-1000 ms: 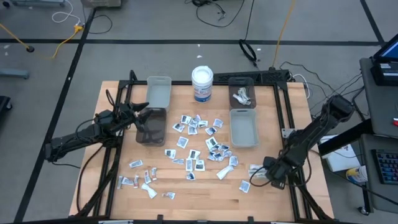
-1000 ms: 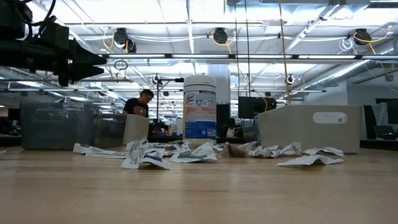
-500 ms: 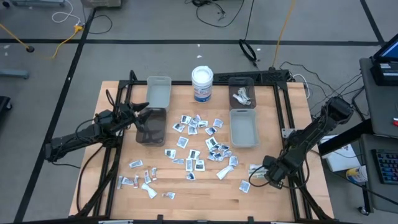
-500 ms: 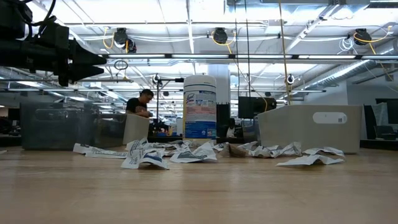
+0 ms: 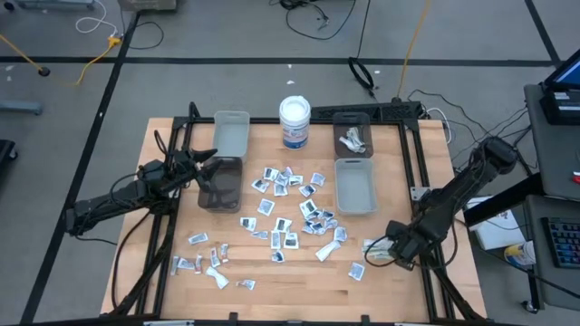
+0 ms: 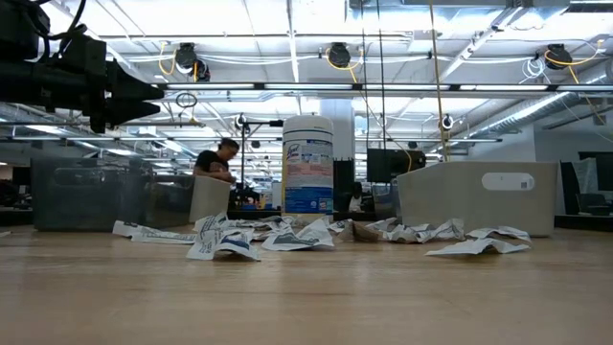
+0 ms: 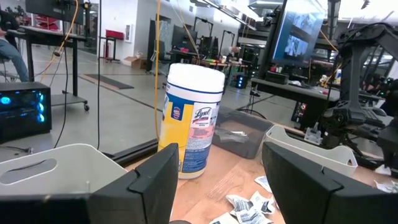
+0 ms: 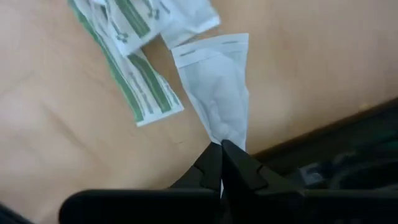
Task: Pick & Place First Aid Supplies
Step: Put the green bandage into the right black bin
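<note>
Over at the table's right edge, the right gripper (image 8: 221,147) is sitting low, its two dark fingers pressed together and pinching the narrow tip of a plain white sachet (image 8: 219,93). The sachet is fanning out from the fingertips, lying just beside a green-striped packet (image 8: 135,78) on the bare wood, close to the dark table frame. From above, that gripper (image 5: 391,254) is showing near the right rim, with a few packets lying just beside it.

The left gripper (image 5: 210,160) is hanging above the dark clear bin (image 5: 220,184) on the left part of the table, its fingers (image 7: 146,186) standing spread apart with nothing between them. Past those fingers, the white wipes tub (image 7: 193,119) is standing upright on the wood.

The rest of the first aid supplies (image 5: 283,215) are lying scattered across the middle of the table (image 5: 299,281), between the dark bin and a grey bin (image 5: 355,186) on the right, with a smaller cluster nearer the front left. A second grey bin (image 5: 231,132) is sitting at the back left, and a darker bin (image 5: 352,134) at the back right is holding a few pieces. From table height, crumpled packets (image 6: 222,241) are resting in front of the tub (image 6: 307,165), and a person (image 6: 216,159) is standing far back in the room.
</note>
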